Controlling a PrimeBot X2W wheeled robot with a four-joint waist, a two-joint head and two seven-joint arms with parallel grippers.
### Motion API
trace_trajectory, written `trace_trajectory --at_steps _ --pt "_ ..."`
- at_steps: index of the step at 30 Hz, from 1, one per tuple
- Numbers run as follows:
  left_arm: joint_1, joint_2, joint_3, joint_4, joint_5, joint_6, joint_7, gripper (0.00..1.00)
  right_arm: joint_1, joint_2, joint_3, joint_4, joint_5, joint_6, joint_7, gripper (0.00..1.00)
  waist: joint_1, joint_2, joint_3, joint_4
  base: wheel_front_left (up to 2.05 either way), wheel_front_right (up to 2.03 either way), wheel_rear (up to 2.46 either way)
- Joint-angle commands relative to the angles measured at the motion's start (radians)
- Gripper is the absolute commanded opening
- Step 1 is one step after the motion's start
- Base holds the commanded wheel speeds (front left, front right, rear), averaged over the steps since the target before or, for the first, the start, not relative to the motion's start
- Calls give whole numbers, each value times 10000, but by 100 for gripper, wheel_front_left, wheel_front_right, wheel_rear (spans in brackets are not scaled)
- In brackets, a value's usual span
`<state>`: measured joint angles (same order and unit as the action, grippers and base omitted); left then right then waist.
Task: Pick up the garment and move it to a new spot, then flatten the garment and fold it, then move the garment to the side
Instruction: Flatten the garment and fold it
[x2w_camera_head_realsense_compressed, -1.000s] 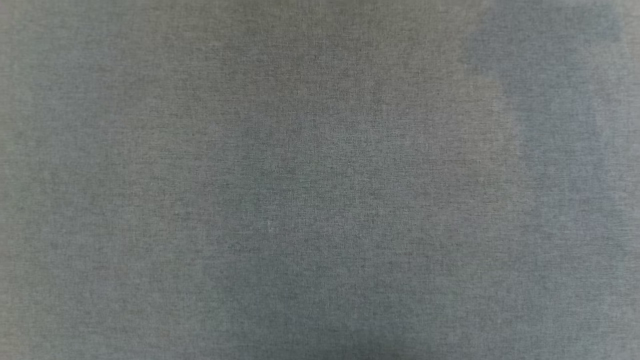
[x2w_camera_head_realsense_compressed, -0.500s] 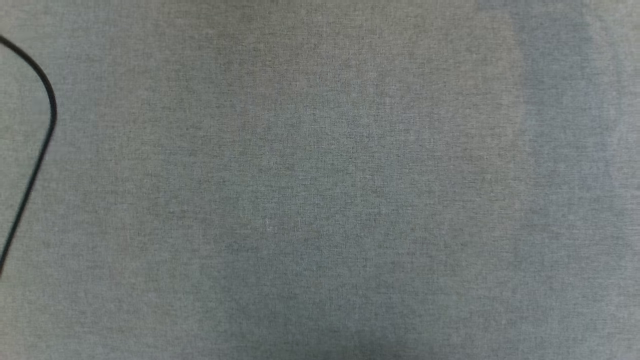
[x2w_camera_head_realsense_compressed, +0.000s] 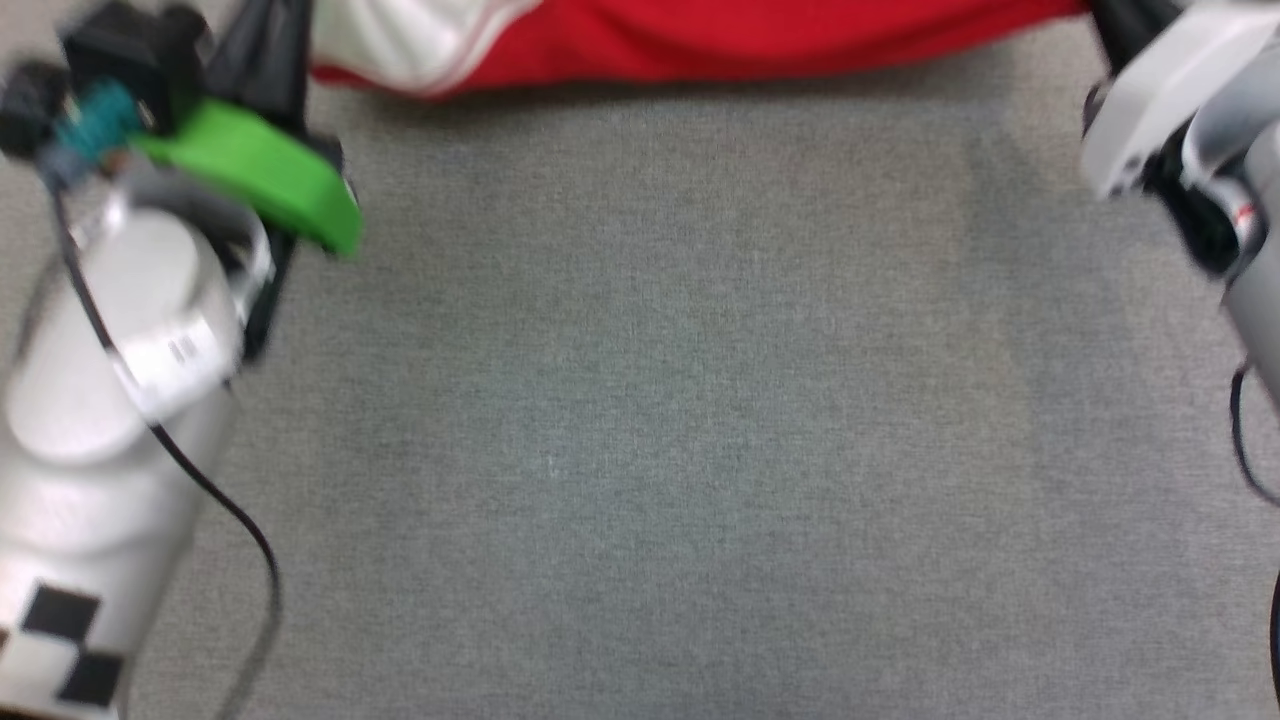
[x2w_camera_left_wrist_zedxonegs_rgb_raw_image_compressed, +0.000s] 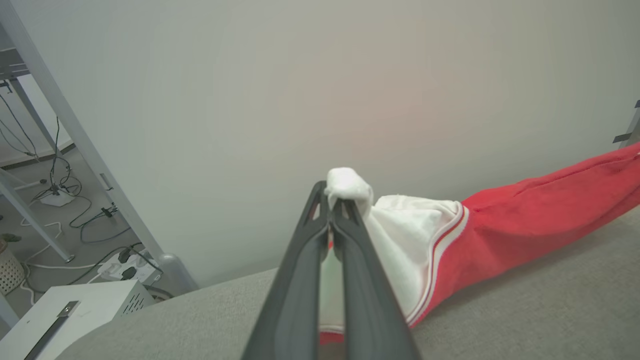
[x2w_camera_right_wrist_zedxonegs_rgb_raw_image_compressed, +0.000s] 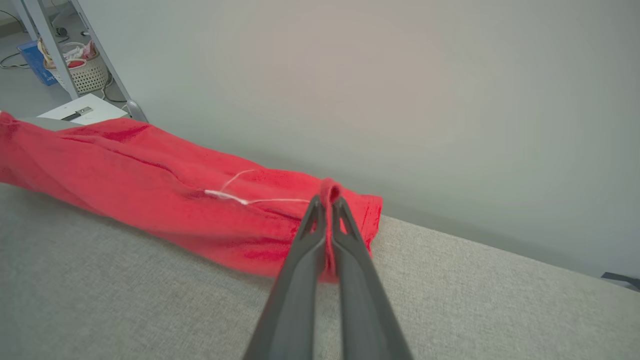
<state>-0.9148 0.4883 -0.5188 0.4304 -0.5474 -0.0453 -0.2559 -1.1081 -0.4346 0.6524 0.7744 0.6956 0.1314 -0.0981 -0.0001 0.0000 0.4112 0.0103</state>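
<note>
The garment (x2w_camera_head_realsense_compressed: 720, 40), a red T-shirt with a white sleeve (x2w_camera_left_wrist_zedxonegs_rgb_raw_image_compressed: 400, 240), is stretched sideways along the top of the head view over the grey table (x2w_camera_head_realsense_compressed: 640, 420). My left gripper (x2w_camera_left_wrist_zedxonegs_rgb_raw_image_compressed: 332, 202) is shut on a bunched bit of the white sleeve. My right gripper (x2w_camera_right_wrist_zedxonegs_rgb_raw_image_compressed: 327, 200) is shut on a fold of the red hem (x2w_camera_right_wrist_zedxonegs_rgb_raw_image_compressed: 345, 210). In the head view the left gripper (x2w_camera_head_realsense_compressed: 270, 50) and right gripper (x2w_camera_head_realsense_compressed: 1120, 30) reach to the garment's two ends, blurred. The garment (x2w_camera_right_wrist_zedxonegs_rgb_raw_image_compressed: 150, 170) sags toward the cloth between them.
A plain pale wall (x2w_camera_left_wrist_zedxonegs_rgb_raw_image_compressed: 350, 75) stands just behind the table. On the floor to the left are a white box (x2w_camera_left_wrist_zedxonegs_rgb_raw_image_compressed: 75, 310), a power strip with cables (x2w_camera_left_wrist_zedxonegs_rgb_raw_image_compressed: 125, 265) and metal frame legs (x2w_camera_left_wrist_zedxonegs_rgb_raw_image_compressed: 60, 115). A wicker basket (x2w_camera_right_wrist_zedxonegs_rgb_raw_image_compressed: 82, 67) sits farther off.
The head view held bare grey cloth, then a black cable at the left. Now both arms and the stretched garment have come into it from the top.
</note>
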Motion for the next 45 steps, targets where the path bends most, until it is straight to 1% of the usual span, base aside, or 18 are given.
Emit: trace_trajectory --at_steps 1,3,7,10,14,17,19,22,26,30,34,37,41,45 --pt "833 40 -3 -277 -83 205 -56 0 602 -128 216 -197 211 -7 -48 0 1 0 -909 115 0 0 0" --pt "1844 37 62 -703 -175 456 -57 0 1327 -289 551 -474 412 -7 -21 0 1 0 -1246 124 0 0 0" --pt "3766 67 -105 -1362 -300 789 -57 0 2701 -693 1024 -991 807 -7 -15 0 1 0 -1875 174 0 0 0" --pt "4892 87 -330 -1637 -422 898 -55 0 3648 -1023 1268 -1401 1032 -7 42 0 1 0 -2247 229 0 0 0" --pt "6125 11 -578 -1775 -676 1025 -25 0 4931 -1448 1333 -1883 1291 -7 129 0 1 0 -2733 284 0 0 0" --pt "6971 -1 -657 -1882 -864 1210 -19 0 5908 -1702 1245 -2244 1478 -7 160 0 1 0 -3015 312 0 0 0" --pt "7499 -3 -775 -1997 -1009 1239 60 0 6545 -1818 1160 -2486 1586 -7 236 0 1 0 -3201 341 0 0 0" --pt "8358 -7 -785 -2360 -1285 1489 96 0 7429 -2003 922 -2895 1632 -7 336 0 1 0 -3427 306 0 0 0" --pt "9327 78 -940 -2774 -1475 1739 238 0 8535 -2282 648 -3476 1427 -7 612 0 1 0 -3684 259 0 0 0" --pt "10256 103 -1055 -3225 -1692 2037 325 0 9601 -2596 50 -4029 1340 -7 853 0 1 0 -3842 258 0 0 0" --pt "10909 234 -1204 -3616 -1801 2186 466 0 10665 -2729 -617 -4571 1249 -7 1220 0 1 0 -3889 305 0 0 0" --pt "11003 248 -1290 -3826 -1782 2239 542 0 11195 -2621 -1104 -4948 1113 -7 1476 0 1 0 -3802 332 0 0 0" --pt "10490 220 -1368 -3878 -1542 2195 628 0 11467 -2282 -1822 -5405 831 -7 1820 0 1 0 -3609 364 0 0 0" --pt "9541 323 -1290 -3759 -1250 2010 716 0 11269 -1940 -2542 -5910 542 -7 2171 0 1 0 -3358 309 0 0 0"
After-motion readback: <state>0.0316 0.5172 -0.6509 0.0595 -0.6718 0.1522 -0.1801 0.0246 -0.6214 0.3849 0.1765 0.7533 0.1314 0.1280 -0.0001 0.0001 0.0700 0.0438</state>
